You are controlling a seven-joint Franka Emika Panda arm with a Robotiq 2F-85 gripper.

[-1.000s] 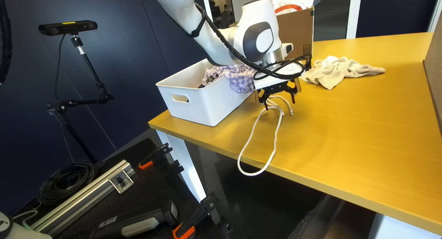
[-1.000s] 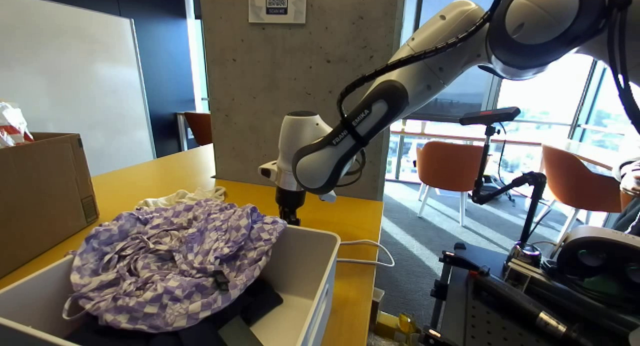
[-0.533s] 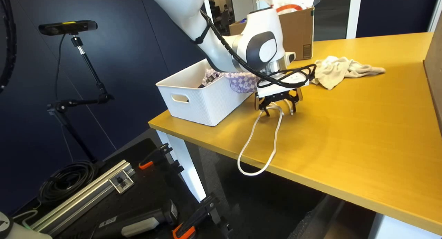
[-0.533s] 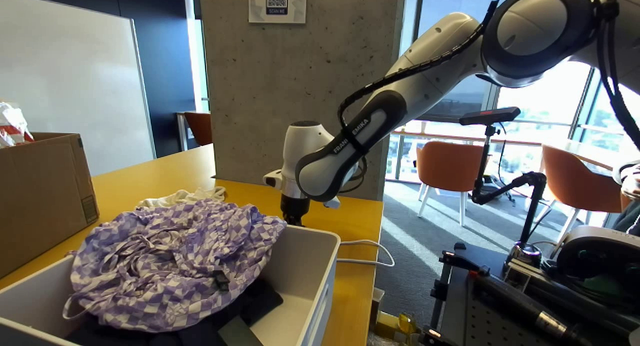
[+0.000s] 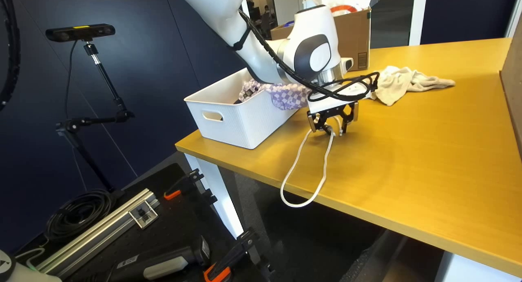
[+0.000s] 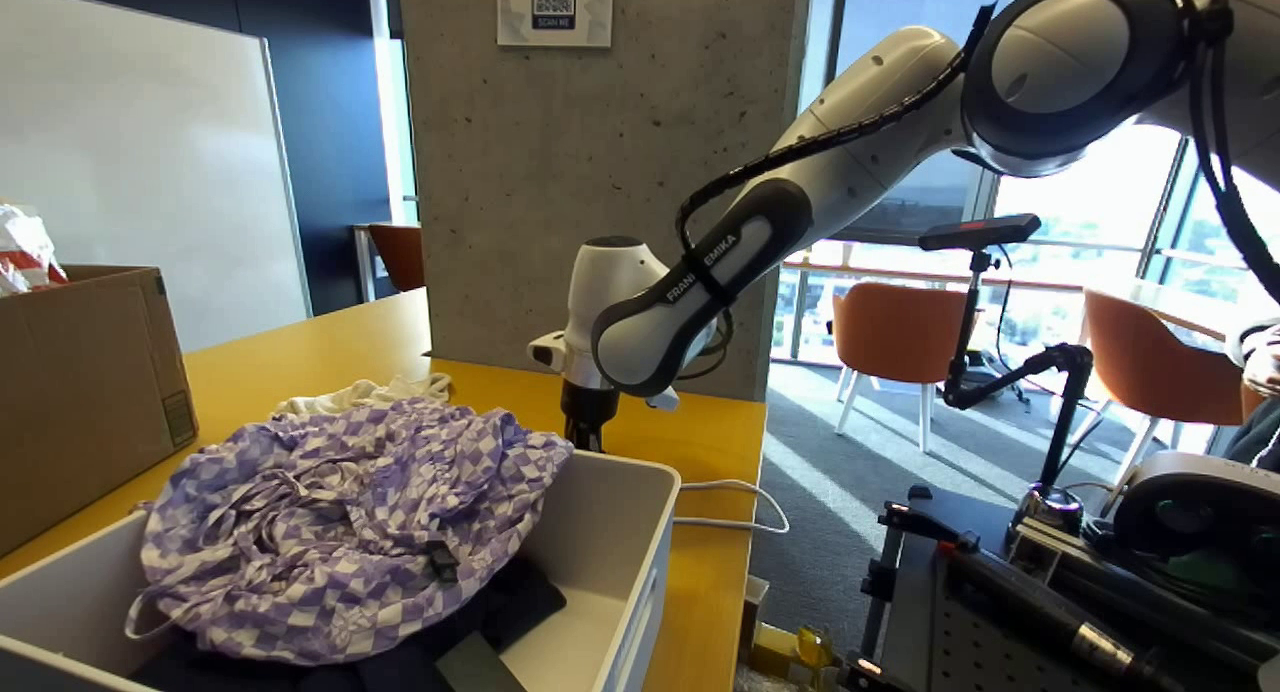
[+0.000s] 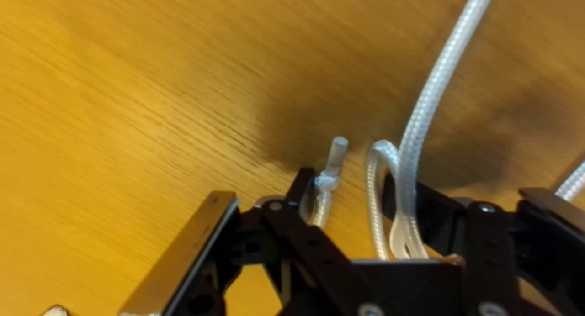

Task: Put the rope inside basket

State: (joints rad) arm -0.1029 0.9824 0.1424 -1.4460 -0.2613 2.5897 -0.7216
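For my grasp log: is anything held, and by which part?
Nothing is held: the claw is at the rope, but its jaws stand apart.

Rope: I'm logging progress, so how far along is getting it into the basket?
Done: tool at the rope, knotted end between its fingers. In hand: apparently the grasp; table shows in the gap. Left: lifting and placing; the loop is outside the basket.
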